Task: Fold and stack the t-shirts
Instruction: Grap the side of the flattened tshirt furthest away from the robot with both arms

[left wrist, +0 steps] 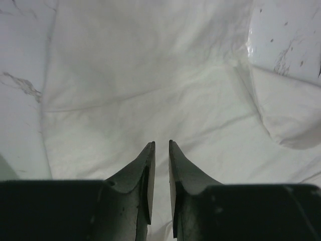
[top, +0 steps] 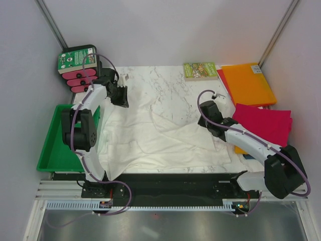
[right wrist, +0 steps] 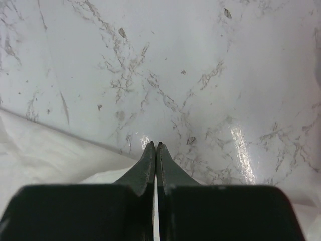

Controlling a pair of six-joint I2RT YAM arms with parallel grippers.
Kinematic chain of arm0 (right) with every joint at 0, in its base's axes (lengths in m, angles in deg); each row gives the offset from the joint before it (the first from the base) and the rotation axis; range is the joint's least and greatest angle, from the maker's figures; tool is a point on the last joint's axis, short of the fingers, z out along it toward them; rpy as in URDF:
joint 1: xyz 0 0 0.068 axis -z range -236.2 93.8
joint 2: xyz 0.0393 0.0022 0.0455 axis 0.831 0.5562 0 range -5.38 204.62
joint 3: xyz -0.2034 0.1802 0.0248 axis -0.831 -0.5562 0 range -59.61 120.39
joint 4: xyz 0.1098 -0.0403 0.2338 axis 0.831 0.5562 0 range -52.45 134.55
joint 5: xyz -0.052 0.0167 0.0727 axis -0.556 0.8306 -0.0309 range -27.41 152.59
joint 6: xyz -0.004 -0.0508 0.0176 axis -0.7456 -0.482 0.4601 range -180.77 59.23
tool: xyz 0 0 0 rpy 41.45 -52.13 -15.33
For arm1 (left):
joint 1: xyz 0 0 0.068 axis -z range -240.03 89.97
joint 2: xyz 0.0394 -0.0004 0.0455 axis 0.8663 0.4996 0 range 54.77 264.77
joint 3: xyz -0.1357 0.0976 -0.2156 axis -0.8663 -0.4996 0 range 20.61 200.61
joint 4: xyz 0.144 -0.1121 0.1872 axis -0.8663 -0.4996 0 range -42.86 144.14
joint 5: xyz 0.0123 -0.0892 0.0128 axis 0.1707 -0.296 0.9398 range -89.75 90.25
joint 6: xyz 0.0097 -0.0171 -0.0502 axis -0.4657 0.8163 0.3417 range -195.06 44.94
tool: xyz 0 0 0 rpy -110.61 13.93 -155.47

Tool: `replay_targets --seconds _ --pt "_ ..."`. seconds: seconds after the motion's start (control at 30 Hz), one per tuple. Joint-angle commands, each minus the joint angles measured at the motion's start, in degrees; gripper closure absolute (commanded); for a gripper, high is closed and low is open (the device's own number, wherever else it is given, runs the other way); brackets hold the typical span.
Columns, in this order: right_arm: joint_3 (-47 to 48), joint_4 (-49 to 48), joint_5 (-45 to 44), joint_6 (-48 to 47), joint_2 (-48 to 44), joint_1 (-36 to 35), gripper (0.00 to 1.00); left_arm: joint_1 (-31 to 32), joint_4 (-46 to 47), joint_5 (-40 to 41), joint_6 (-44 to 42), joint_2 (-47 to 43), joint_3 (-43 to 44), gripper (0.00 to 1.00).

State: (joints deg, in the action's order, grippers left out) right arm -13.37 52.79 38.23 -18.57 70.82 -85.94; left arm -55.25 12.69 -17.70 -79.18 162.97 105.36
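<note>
Cloth first: the thin, wrinkly white t-shirt (top: 160, 135) lies spread and rumpled over the white marble-patterned tabletop (top: 165, 78), reaching from the centre out to 8 o'clock, with long creases running across it. The left gripper (left wrist: 161, 143), above the shirt's 10 o'clock corner, holds its jaws a narrow slit apart, and I cannot tell whether cloth is caught; the right gripper (right wrist: 156, 144), at the shirt's 3 o'clock edge, has its jaws pressed together. A folded orange t-shirt (top: 248, 83) and a folded magenta t-shirt (top: 263, 123) lie flat at the table's 2 to 3 o'clock.
</note>
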Motion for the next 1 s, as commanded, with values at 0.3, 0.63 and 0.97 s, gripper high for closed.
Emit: replay_targets --seconds 0.3,0.63,0.97 --pt "-2.64 1.89 -0.25 -1.41 -3.52 0.03 1.0 -1.96 0.76 3.54 4.65 17.2 26.66 0.71" --pt "-1.15 1.1 -0.42 -2.56 0.17 0.03 1.0 -1.0 -0.03 3.63 0.52 29.43 42.68 0.32" --pt "-1.33 -1.62 0.72 -1.41 4.21 0.03 1.0 2.6 0.23 2.04 -3.44 31.81 42.34 0.33"
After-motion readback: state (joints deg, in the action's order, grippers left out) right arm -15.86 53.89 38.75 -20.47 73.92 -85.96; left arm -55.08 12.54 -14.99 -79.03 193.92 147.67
